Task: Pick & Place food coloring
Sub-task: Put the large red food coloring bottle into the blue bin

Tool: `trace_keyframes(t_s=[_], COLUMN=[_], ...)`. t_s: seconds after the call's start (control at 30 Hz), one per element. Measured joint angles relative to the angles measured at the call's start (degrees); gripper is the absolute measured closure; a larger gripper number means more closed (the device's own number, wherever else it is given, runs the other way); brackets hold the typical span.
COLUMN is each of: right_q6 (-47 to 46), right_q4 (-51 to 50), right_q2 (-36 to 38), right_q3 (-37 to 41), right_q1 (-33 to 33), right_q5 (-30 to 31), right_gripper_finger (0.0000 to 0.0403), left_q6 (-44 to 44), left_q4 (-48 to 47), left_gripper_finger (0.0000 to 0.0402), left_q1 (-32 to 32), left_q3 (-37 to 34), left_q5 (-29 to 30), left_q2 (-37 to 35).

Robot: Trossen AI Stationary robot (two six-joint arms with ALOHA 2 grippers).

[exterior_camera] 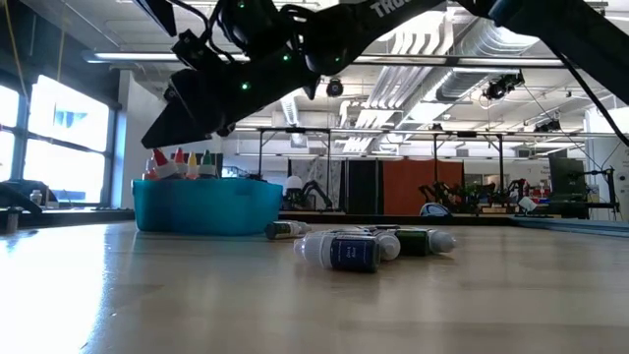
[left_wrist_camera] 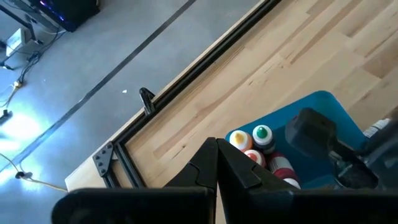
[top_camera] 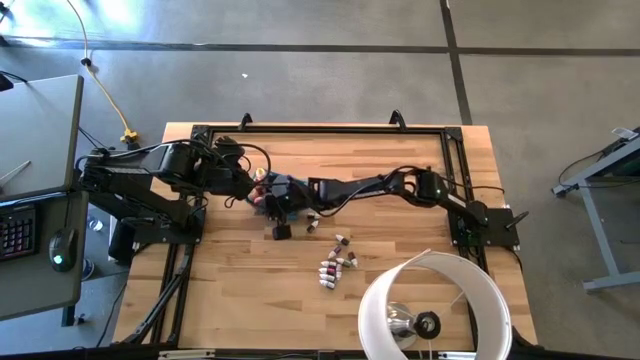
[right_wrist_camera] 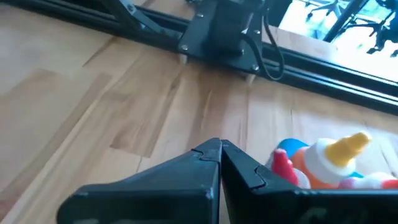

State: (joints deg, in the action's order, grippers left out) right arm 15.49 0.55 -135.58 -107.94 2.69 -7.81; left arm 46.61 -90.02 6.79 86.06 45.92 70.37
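A teal bin (exterior_camera: 206, 206) stands left of the table's middle, with several food coloring bottles upright in it: orange cap (left_wrist_camera: 239, 138), green cap (left_wrist_camera: 262, 134), yellow cap (right_wrist_camera: 348, 146). More bottles lie loose on the wood, a cluster (top_camera: 336, 266) toward the near edge and one (exterior_camera: 349, 251) closest in the low view. My right gripper (right_wrist_camera: 221, 149) reaches across from the right and hangs shut over the bin's edge, holding nothing. My left gripper (left_wrist_camera: 216, 149) is shut and hovers above the bin's left side, also holding nothing. In the high view both arms hide most of the bin (top_camera: 283, 186).
A white lamp shade (top_camera: 435, 305) stands at the table's near right corner. A black frame rail (top_camera: 320, 130) runs along the far edge, with posts down both sides. Bare wood lies to the near left of the bin.
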Motion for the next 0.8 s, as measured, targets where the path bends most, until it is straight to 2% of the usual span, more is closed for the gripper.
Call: trace_keyframes(t_s=[0.2,0.43,0.8], right_q6=[-0.1,0.0,0.0], right_q4=[3.6,3.8,3.6], right_q2=[-1.2,-1.4,-1.4], right_q3=[0.0,0.0,0.0], right_q1=[0.8,2.3,3.7], right_q5=[0.9,5.7,6.3], right_gripper_finger=[0.0403,0.0403,0.0403], left_q6=[0.0,0.0,0.0], left_q4=[0.1,0.1,0.0], left_gripper_finger=[0.0402,0.0402,0.0402], left_q1=[0.0,0.0,0.0], left_q3=[0.0,0.0,0.0], left_q5=[1.1,1.2,1.1], left_q2=[0.0,0.0,0.0])
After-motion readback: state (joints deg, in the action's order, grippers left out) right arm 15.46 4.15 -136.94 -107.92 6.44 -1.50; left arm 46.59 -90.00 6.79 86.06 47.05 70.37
